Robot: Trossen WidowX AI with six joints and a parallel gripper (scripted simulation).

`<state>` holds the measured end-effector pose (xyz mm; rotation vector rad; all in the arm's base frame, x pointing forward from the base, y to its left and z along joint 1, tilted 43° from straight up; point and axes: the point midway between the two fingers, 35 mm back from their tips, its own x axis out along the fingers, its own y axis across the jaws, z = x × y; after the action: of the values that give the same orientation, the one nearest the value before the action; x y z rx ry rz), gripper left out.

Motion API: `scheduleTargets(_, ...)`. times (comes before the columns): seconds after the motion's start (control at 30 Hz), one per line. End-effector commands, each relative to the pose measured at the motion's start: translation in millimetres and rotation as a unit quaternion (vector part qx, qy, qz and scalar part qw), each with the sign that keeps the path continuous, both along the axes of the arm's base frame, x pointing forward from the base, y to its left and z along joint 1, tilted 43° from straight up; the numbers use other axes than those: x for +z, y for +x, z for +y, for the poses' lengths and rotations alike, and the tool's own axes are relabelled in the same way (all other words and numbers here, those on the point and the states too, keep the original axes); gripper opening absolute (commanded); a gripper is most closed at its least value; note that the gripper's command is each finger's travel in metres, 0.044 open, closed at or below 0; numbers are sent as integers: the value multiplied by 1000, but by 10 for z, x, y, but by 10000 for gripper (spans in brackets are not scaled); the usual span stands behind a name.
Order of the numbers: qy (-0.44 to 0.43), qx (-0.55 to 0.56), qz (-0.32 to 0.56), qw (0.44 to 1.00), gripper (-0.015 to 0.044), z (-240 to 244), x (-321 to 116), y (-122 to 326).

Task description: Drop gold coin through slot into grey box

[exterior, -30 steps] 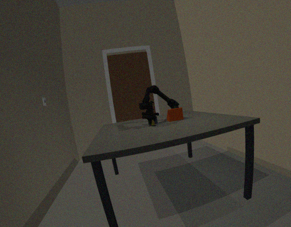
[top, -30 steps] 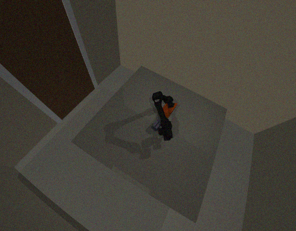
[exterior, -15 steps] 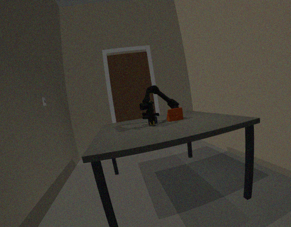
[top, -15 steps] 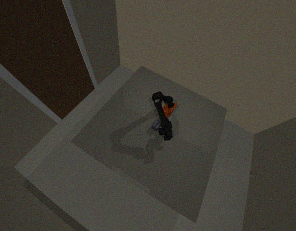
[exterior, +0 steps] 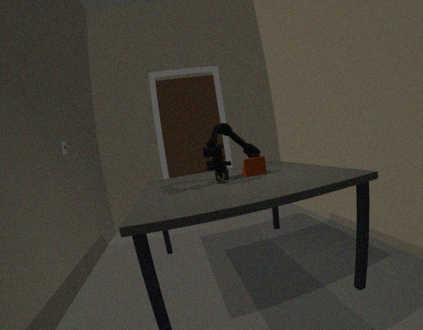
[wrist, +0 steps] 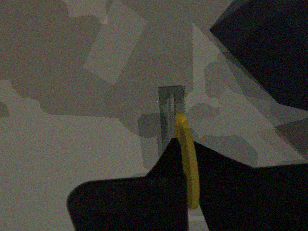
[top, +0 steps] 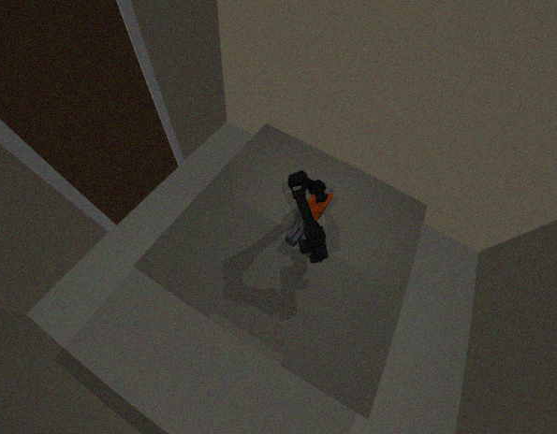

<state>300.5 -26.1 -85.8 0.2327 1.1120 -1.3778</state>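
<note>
Gripper is clamped on the gold coin, seen edge-on in the wrist view: dark fingers flank it at 6 o'clock and the coin's top rim sticks up past them.

Just beyond, at 12 o'clock from the coin, is the holder, a narrow grey-green strip here. Coin's upper edge overlaps its near end, so I judge the coin is barely out of the groove, if at all. Too dim to tell whether it's free.

Risks from here:
- Thin disc pinched on its faces near the lower part. Any sideways drag against the holder wall could pivot it in the pads.
- Tilted coin won't enter a slot that tight; it would catch on the lid.
- Lifting at an angle may drag the holder along.

Grey box sits just beside the arm at roughly 9 o'clock of the wrist in the top view, mostly hidden. Slot not visible, so its alignment is unknown.

Farther out: orange base block on the table, clear of the transfer path by my read.
</note>
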Motion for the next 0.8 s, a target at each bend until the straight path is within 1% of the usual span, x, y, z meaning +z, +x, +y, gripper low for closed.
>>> scheduleTargets(0.0, 5, -1, -13, 1000, 0, 102, 109, 86)
scheduleTargets(0.77, 5, -1, -12, 1000, 0, 485, 547, 161)
